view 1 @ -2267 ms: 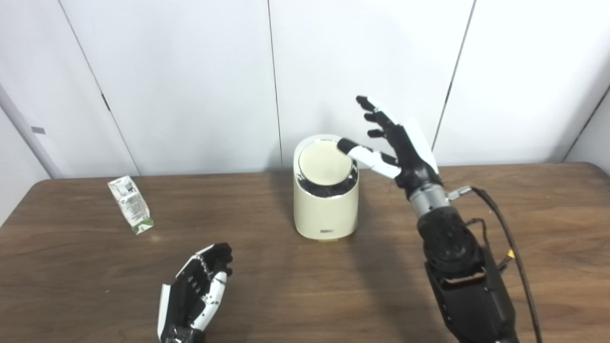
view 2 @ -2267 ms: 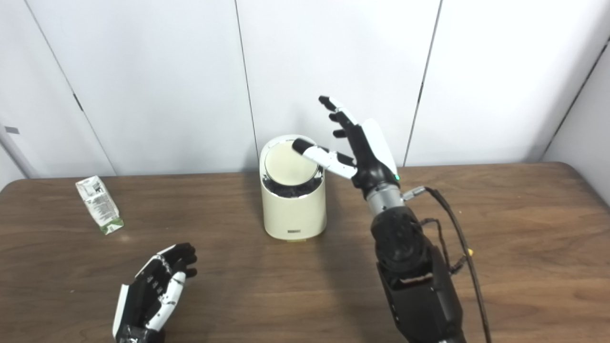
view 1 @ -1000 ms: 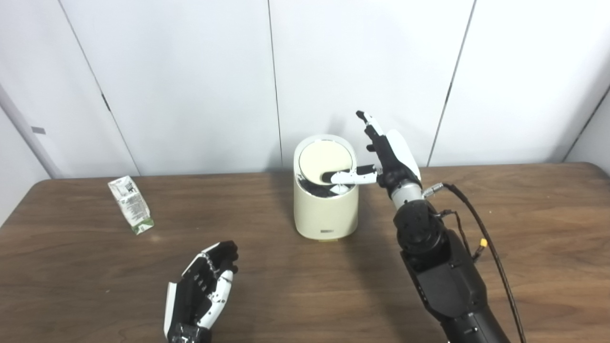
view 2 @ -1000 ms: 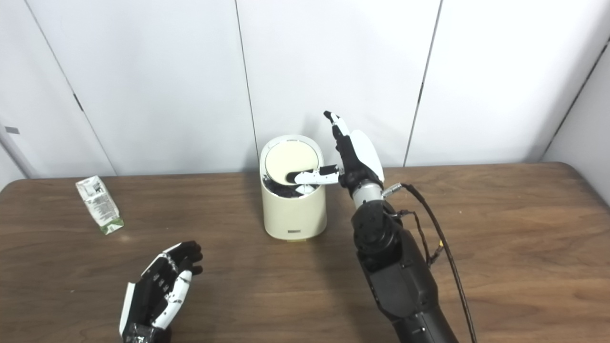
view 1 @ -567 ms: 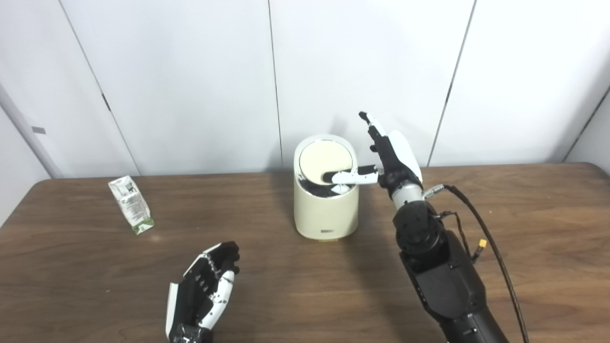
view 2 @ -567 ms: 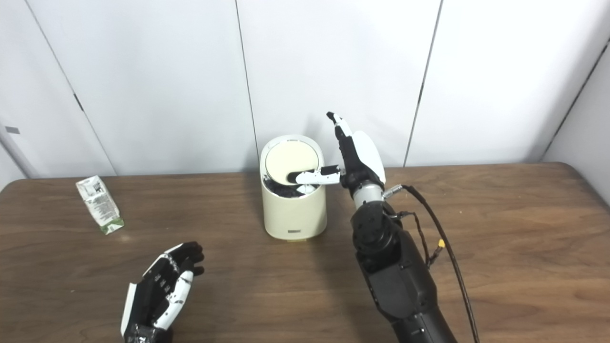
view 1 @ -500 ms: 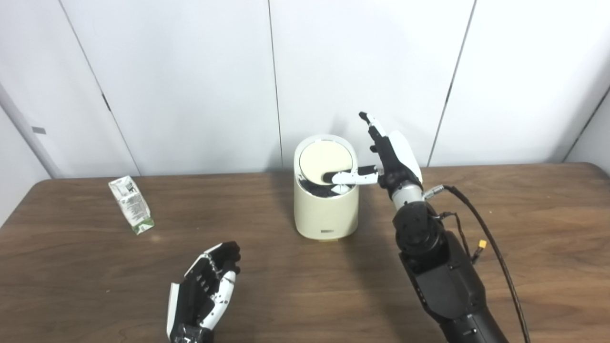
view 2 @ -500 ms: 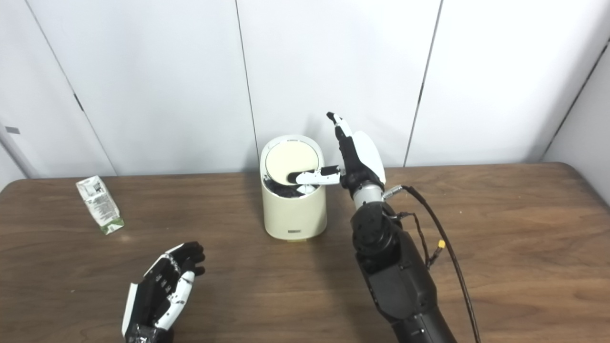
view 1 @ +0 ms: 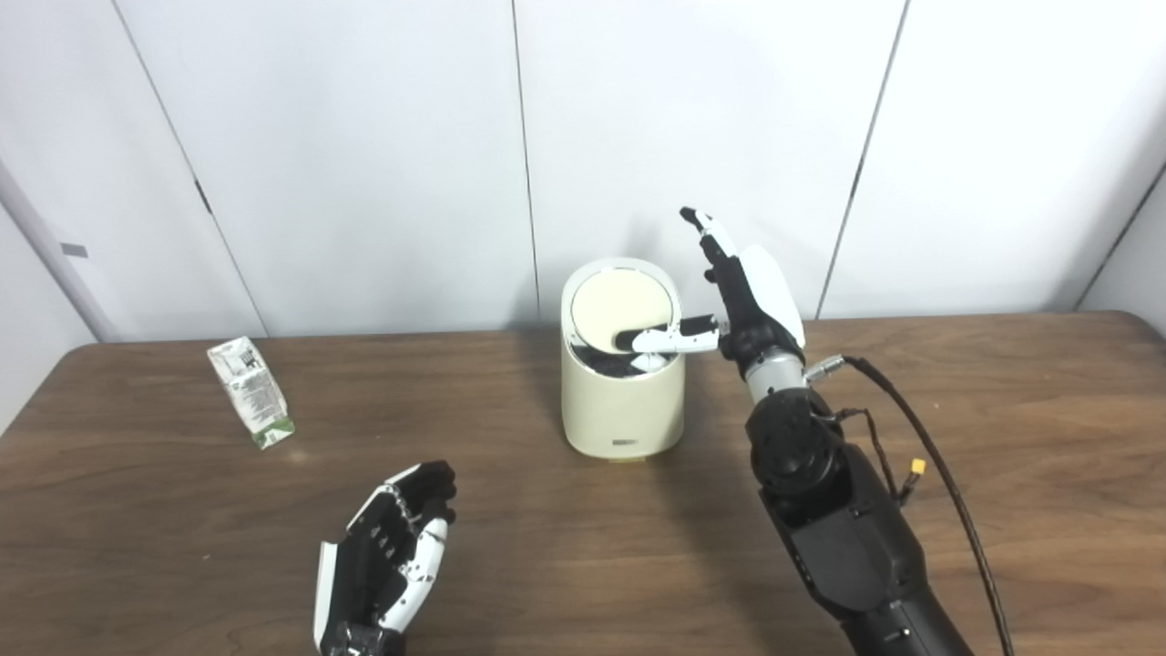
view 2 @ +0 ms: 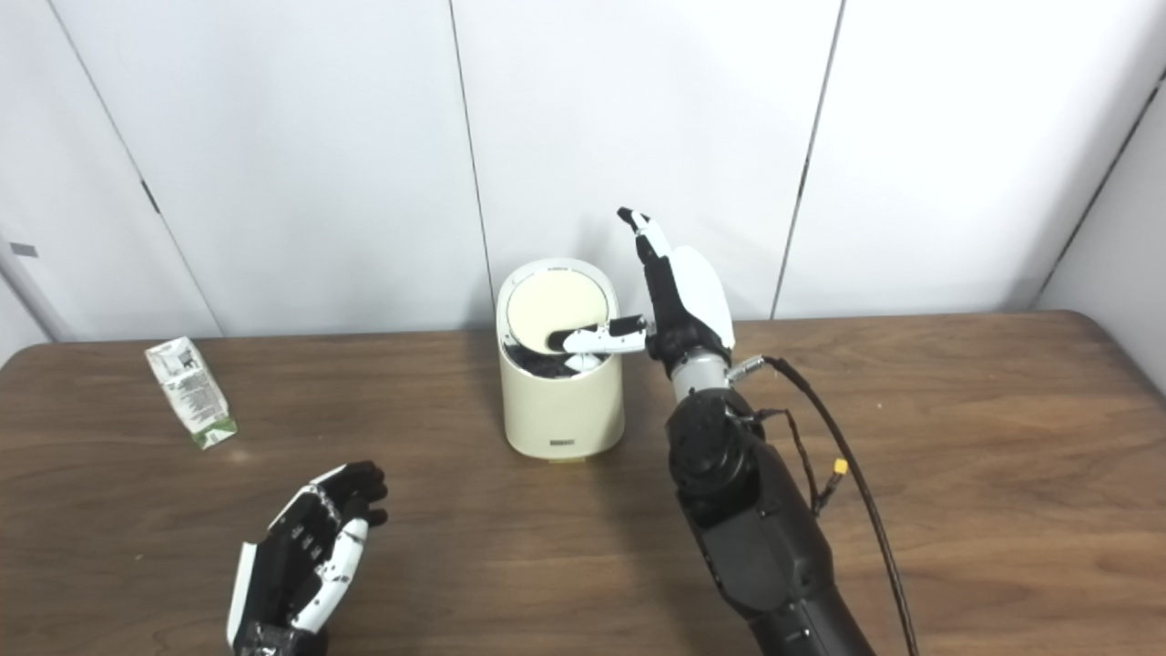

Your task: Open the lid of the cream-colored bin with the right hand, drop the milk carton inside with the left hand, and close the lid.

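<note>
Left eye view: lid (view 1: 622, 307) shut, dark glossy strip in front.

Counter (view 1: 182, 510) in front of me is dark brown wood grain, matte, with a rounded corner far right and one far left. Behind it a wall (view 1: 364, 137) of plain white panels, split by thin dark vertical seams (view 1: 524, 155) that lean outward toward the picture edges. A small dark latch or notch (view 1: 200, 194) sits on the left seam. At far left a grey strip (view 1: 55, 264) runs diagonally, with a small grey tag (view 1: 73, 249) on it. At far right another panel (view 2: 1116, 219) angles in. Light is even and diffuse; soft shadows fall on the counter and low on the wall. Floor not in view.
</note>
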